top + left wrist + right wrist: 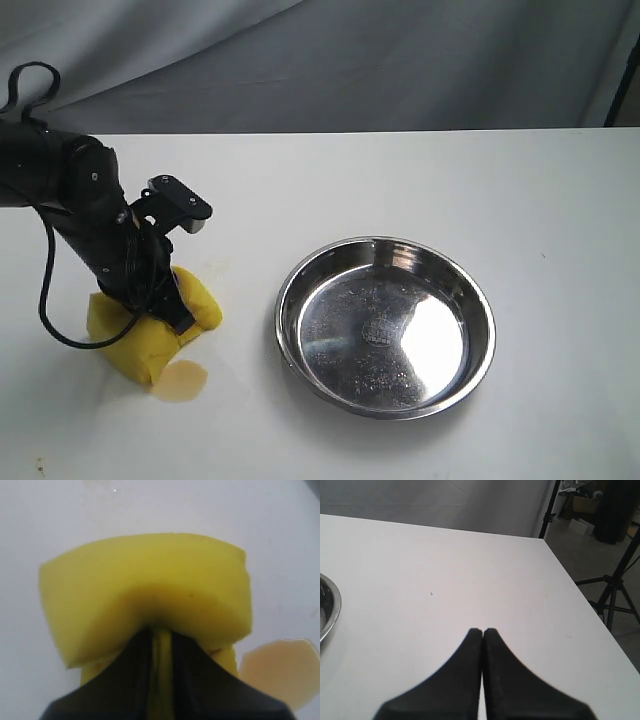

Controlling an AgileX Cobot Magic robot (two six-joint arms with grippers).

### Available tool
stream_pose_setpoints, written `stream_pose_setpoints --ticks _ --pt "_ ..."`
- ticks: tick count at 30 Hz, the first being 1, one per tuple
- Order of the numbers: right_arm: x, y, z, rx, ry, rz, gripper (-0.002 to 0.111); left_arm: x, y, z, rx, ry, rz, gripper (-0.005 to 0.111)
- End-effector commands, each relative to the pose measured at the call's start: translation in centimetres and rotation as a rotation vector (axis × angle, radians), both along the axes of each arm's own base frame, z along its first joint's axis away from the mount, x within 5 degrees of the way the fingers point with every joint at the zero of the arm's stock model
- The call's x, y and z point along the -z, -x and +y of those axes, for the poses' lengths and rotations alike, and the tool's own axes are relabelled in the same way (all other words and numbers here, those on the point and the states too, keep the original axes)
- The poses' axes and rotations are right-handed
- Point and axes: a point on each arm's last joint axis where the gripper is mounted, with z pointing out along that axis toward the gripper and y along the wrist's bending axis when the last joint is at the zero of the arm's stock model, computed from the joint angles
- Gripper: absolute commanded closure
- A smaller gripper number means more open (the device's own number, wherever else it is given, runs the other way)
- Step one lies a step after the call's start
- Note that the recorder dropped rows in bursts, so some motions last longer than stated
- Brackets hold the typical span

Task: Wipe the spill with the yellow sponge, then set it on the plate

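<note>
The yellow sponge (150, 335) lies on the white table at the left, pinched and folded by my left gripper (165, 312), which is shut on it. In the left wrist view the sponge (145, 585) bulges around the black fingers (135, 670). The amber-brown spill (181, 379) sits on the table just in front of the sponge, touching its lower edge; it also shows beside the sponge as the spill (282, 672). The steel plate (290, 290) rests to the right, holding nothing. My right gripper (482, 630) is shut with nothing in it, out of the exterior view.
The table's far edge meets a grey backdrop (320, 60). The plate's rim (326, 610) shows at one side of the right wrist view. Beyond the table's right edge stand tripod legs (612, 585) on the floor.
</note>
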Motion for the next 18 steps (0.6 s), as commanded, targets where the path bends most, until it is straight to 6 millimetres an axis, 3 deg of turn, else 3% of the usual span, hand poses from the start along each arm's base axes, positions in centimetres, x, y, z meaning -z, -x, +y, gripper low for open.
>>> stream_pose_setpoints --ticks 1,12,18 --pt "0.0 0.0 0.0 -0.003 0.008 -0.010 0.108 1.8 2.5 1.0 -0.043 -0.079 0.217 0.107" --pt "0.0 0.0 0.0 -0.003 0.008 -0.010 0.108 -1.9 3.2 1.2 -0.071 -0.051 0.164 0.107" --pt "0.0 0.0 0.0 -0.003 0.008 -0.010 0.108 -1.2 4.7 1.3 -0.093 -0.026 0.197 0.107"
